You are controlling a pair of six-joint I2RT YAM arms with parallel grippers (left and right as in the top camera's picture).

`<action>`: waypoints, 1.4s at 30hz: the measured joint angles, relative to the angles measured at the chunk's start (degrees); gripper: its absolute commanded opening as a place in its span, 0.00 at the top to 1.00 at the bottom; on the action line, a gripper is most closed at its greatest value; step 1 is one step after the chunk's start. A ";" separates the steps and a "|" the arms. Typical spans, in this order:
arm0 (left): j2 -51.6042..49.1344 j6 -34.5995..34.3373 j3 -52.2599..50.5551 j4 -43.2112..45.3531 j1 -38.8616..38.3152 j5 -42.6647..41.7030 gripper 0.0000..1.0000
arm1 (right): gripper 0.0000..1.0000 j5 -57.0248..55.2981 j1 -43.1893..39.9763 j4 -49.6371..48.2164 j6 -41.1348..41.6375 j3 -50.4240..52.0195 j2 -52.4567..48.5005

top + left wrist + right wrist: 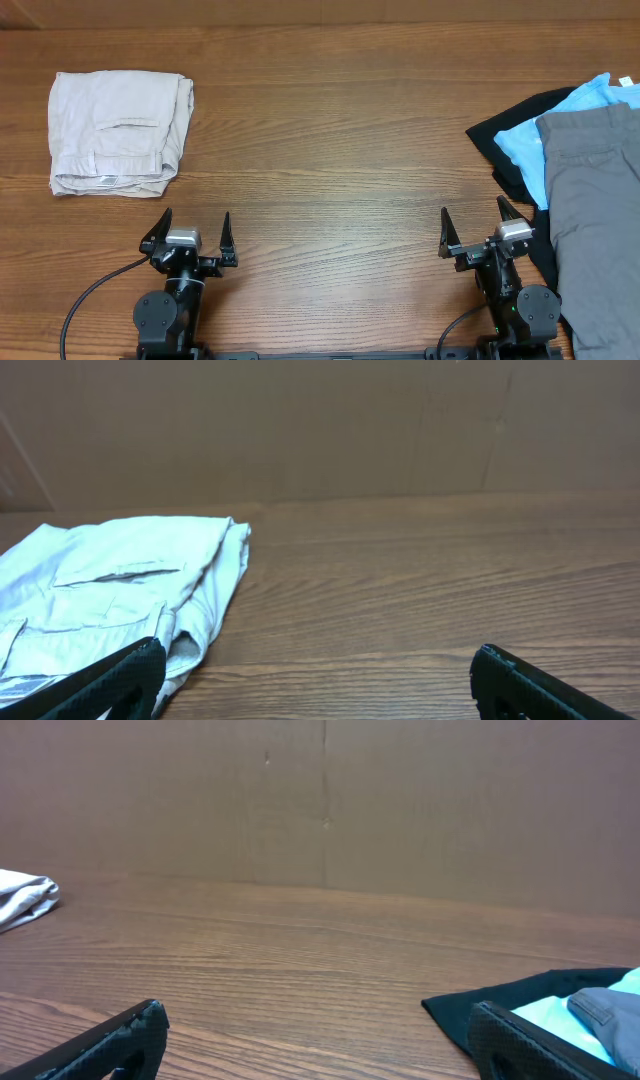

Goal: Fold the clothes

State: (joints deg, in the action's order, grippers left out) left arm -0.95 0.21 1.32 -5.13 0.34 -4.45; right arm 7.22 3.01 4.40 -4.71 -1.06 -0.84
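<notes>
Folded beige shorts point(118, 132) lie at the table's far left, also seen at the left of the left wrist view as beige shorts point(110, 595). At the right edge a pile of clothes holds grey shorts point(600, 215) on top of a light-blue T-shirt point(525, 150) and a black garment point(500, 130). My left gripper point(195, 224) stands open near the front edge, below the beige shorts, holding nothing. My right gripper point(473, 222) is open too, just left of the pile, with the black garment point(500, 1000) by its right finger.
The wooden table point(330, 150) stretches bare between the two heaps. A brown board wall point(350, 430) closes the far side.
</notes>
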 measured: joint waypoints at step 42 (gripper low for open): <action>0.04 0.00 -0.02 0.00 0.00 0.00 0.00 | 0.00 1.51 0.02 -1.42 8.94 -4.63 -0.09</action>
State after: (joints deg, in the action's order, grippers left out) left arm -0.91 0.21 1.30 -5.13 0.34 -4.45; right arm 8.73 3.03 2.98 4.23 -5.69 -0.93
